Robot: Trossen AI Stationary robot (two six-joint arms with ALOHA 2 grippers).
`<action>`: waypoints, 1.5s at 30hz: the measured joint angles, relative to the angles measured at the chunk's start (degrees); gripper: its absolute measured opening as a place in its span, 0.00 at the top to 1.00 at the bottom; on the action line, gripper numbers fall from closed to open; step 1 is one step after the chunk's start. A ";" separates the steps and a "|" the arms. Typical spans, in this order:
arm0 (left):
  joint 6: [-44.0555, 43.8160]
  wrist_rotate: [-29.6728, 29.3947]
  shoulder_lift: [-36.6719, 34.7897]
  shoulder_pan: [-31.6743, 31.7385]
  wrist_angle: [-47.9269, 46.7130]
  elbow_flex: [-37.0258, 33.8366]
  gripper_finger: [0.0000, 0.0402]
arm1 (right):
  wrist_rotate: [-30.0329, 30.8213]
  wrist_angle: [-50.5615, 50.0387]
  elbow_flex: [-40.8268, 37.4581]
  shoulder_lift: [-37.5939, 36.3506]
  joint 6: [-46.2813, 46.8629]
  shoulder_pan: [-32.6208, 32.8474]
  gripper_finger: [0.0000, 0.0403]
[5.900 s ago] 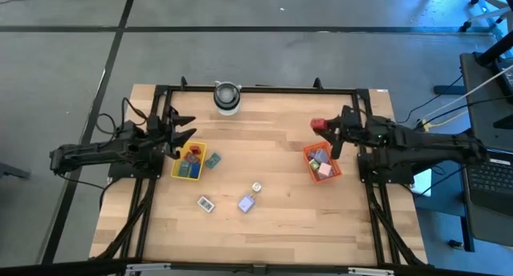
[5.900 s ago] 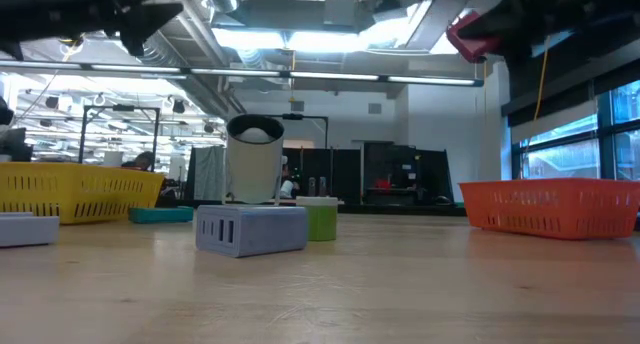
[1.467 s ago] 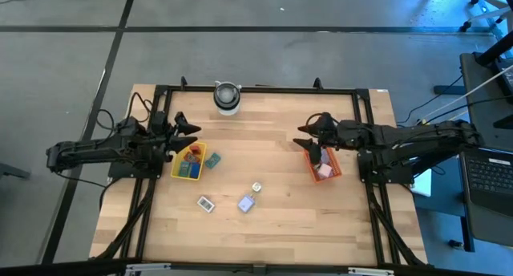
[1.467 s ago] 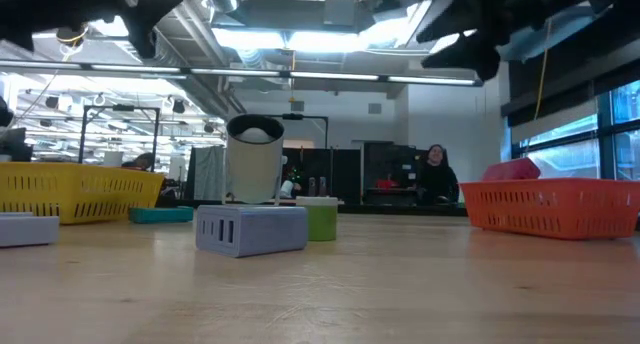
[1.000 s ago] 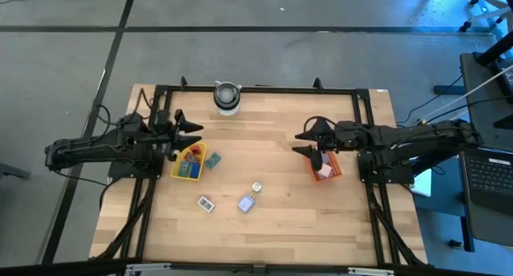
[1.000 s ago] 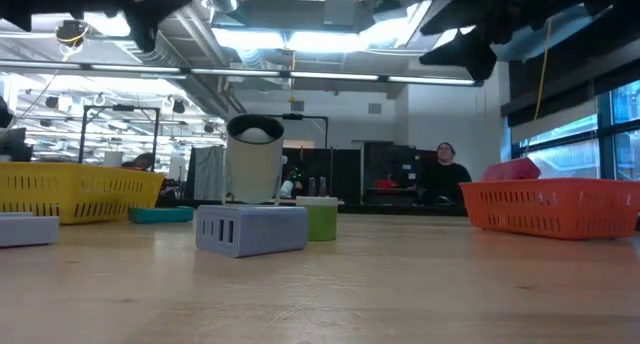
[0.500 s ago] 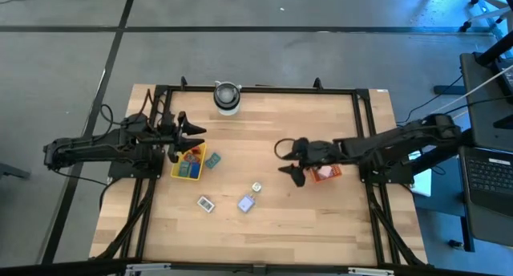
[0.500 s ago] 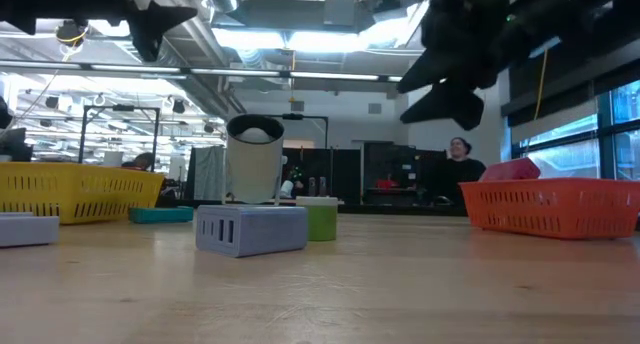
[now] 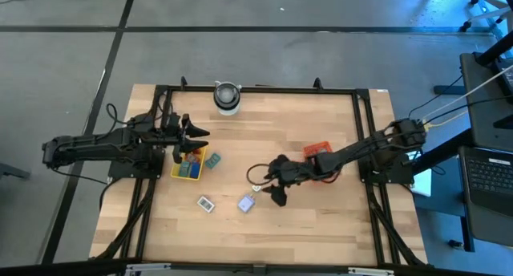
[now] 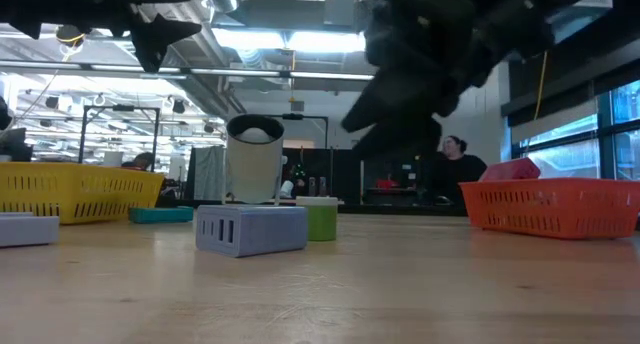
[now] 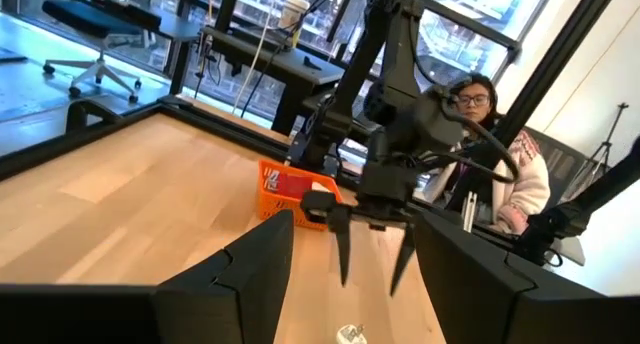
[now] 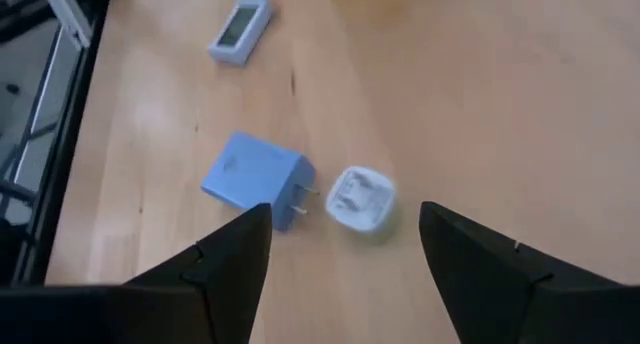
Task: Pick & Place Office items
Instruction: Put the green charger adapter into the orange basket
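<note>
My right gripper [image 9: 269,184] [image 12: 345,259] hovers open over the table's middle. Just ahead of its fingers lie two office items flat on the wood: a blue block with prongs [image 12: 255,174] [image 9: 246,202] and a small white plug [image 12: 360,199]. A white-grey piece [image 9: 207,203] [image 12: 240,29] lies farther left. My left gripper [image 9: 191,138] [image 11: 355,274] hangs open above the far edge of the yellow tray [image 9: 176,170], which holds several coloured pieces. A teal piece [image 9: 212,160] lies beside that tray. The orange-red tray [image 9: 321,152] sits partly under my right arm.
A grey-white cylinder [image 9: 227,97] [image 10: 252,159] stands at the table's far edge. A green piece [image 10: 322,219] shows in the low view behind the blue block [image 10: 250,229]. A person [image 11: 480,104] sits beyond the table's right side. Bare wood stretches along the near edge.
My right gripper has swung from above the orange-red tray toward the table's left and near edge and come lower, ending over the white plug and the blue block. It has opened. The items on the table have not moved.
</note>
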 joint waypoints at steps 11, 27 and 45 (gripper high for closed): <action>0.00 2.18 0.65 0.00 0.41 0.00 0.49 | -1.21 -0.88 4.67 8.25 0.82 0.33 0.26; 0.66 3.05 0.65 0.00 0.87 -0.02 0.49 | 2.71 0.37 4.84 8.83 2.76 -0.08 0.27; 0.94 3.09 0.65 0.00 1.72 -0.02 0.49 | 0.27 7.59 4.81 15.67 5.12 -0.10 0.27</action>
